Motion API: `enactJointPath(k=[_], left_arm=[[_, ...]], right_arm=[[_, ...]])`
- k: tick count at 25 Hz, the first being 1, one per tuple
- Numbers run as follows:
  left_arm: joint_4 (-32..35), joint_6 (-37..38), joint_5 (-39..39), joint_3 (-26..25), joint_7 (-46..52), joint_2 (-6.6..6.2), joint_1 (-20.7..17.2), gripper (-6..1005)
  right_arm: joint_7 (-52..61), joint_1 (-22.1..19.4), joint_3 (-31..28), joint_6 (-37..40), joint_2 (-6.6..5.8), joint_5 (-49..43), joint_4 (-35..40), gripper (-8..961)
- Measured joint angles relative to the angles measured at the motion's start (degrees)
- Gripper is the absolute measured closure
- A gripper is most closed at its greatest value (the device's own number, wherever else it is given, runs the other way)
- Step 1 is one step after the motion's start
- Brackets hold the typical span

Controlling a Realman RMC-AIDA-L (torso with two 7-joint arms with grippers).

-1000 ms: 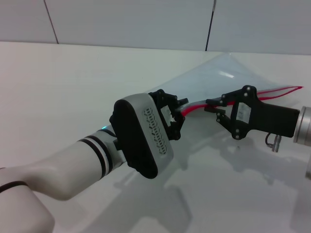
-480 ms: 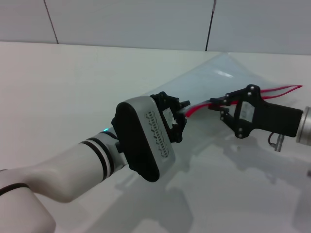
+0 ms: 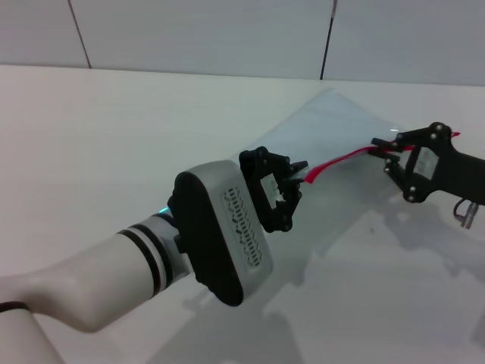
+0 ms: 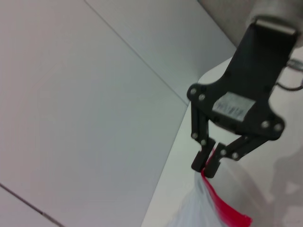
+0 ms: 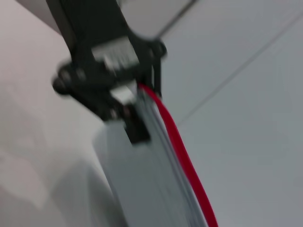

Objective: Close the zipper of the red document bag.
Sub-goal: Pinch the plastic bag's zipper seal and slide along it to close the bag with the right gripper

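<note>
The red document bag (image 3: 326, 125), a translucent pale pouch, is held up off the white table between my two grippers. Its zipper (image 3: 345, 159) shows as one thin red strip stretched taut between them. My left gripper (image 3: 301, 178) is shut on the bag's red-trimmed edge at the near end. Farther right, my right gripper (image 3: 381, 150) is shut on the zipper. The left wrist view shows the right gripper (image 4: 208, 166) pinching the top of the red zipper (image 4: 227, 208). In the right wrist view the left gripper (image 5: 132, 116) clamps the bag (image 5: 142, 184) beside the zipper (image 5: 182, 156). The slider is hidden.
The white table (image 3: 114, 136) stretches out to the left and front. A pale tiled wall (image 3: 204, 34) runs along the back. My left forearm (image 3: 98, 273) crosses the lower left.
My right gripper has slid to the right along the zipper, away from the left gripper. The open red loop seen at the right end earlier is gone. The left gripper has shifted slightly right.
</note>
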State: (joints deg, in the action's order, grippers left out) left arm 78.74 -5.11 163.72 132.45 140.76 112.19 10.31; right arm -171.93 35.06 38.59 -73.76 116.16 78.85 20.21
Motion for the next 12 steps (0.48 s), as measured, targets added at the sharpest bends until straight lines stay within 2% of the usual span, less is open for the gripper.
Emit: enactJointPath(k=[7,12], left_arm=[[3.4,-0.3,0.2,2.1,-0.2,-1.71,-1.6,944],[4.8,-0.9,0.2,3.3,-0.2,-2.81,-2.2,945]], right_arm=[[0.0,-0.3,-1.7,8.1,-0.06,0.0,0.1,899],[0.0,-0.3,-6.3,11.6,0.01,0.0,0.1,897]])
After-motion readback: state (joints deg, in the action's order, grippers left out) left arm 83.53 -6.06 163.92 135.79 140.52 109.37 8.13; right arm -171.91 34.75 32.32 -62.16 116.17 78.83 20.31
